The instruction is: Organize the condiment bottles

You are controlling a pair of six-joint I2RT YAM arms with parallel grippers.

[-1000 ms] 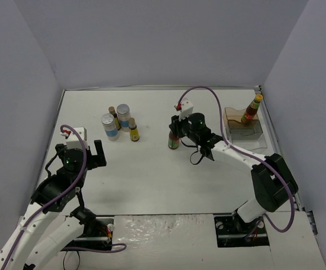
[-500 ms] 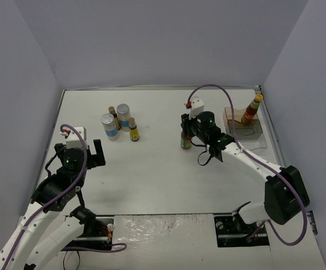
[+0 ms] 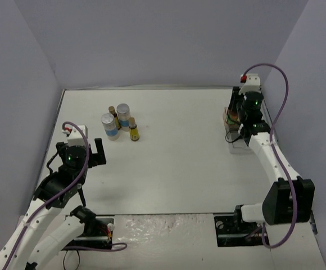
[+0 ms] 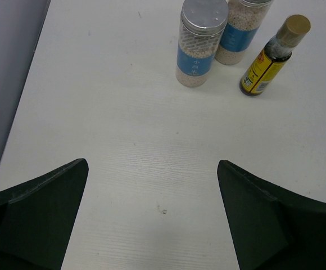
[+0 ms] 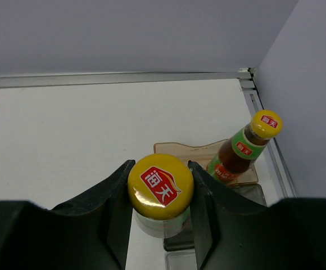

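Two silver-topped shakers stand side by side at the top of the left wrist view, the near shaker (image 4: 199, 42) and the far shaker (image 4: 244, 28), with a yellow-labelled bottle (image 4: 268, 59) just right of them. The left pincer (image 4: 150, 166) is spread wide over bare worktop (image 4: 123, 112). In the right wrist view, the right pincer (image 5: 161, 167) pinches a yellow-capped bottle (image 5: 161, 188) over the clear tray (image 5: 208, 256). To its right, a leaning bottle (image 5: 243, 147) rests in the back of the tray.
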